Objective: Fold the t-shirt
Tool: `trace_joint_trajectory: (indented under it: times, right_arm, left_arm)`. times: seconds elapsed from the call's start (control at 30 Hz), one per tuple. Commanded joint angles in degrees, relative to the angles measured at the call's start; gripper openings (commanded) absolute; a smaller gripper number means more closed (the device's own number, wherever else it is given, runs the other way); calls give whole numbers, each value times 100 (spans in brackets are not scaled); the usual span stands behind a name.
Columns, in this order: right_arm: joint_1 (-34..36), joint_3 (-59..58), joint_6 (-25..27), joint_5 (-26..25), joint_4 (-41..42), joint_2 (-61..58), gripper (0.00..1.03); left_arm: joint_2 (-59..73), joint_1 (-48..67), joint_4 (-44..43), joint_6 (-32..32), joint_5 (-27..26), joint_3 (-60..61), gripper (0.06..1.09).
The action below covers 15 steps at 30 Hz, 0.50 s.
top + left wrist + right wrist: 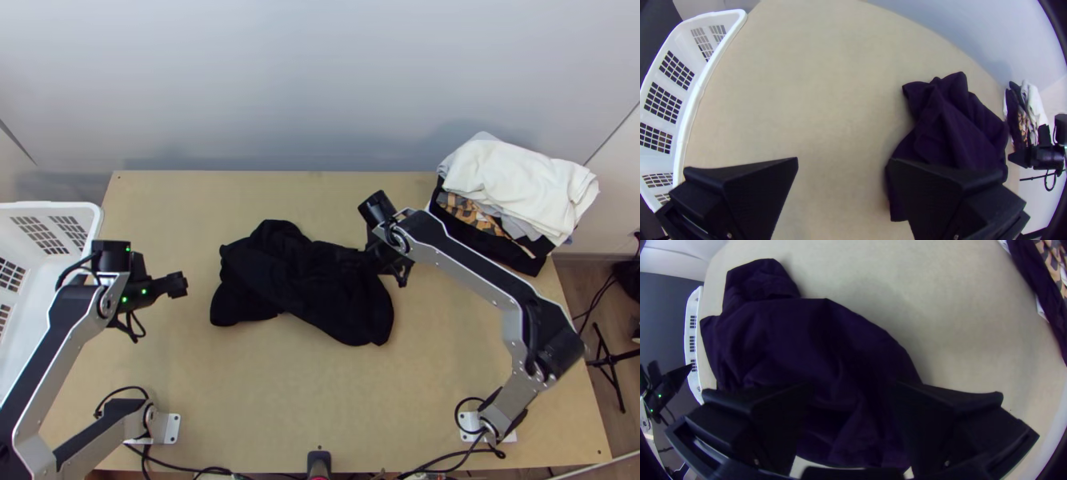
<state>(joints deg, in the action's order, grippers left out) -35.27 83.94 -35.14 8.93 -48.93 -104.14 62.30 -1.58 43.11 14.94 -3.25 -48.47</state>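
I'm facing a light wooden table [240, 384] before a pale wall [320, 80], the black t-shirt [304, 280] lying bunched mid-table. My top view is showing the mounting plates [170, 428]; my left wrist view is revealing more of the white basket's [695, 95] gridded side. My left pincer [182, 285] is hanging between basket and shirt, released; my right pincer [370, 258] is angling over the shirt's right part, spread open.

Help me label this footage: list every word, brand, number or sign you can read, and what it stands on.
None: I can make out no readable text on the black t-shirt, the white basket, the clothes stack, the left arm or the right arm.
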Motion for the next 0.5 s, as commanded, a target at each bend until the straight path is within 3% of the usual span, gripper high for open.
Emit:
trace_joint_trajectory:
  times: [0.0, 0.4, 0.47]
  right_arm:
    - [169, -80, -37, 4, 665, -309, 49]
    - [11, -554, -160, 74, 612, -168, 46]
    - [-77, -598, -160, 65, 612, -116, 31]
  left_arm:
    - [370, 167, -13, 79, 8, -400, 105]
    - [528, 176, 39, 123, 17, -550, 105]
    - [564, 185, 39, 141, 17, -558, 105]
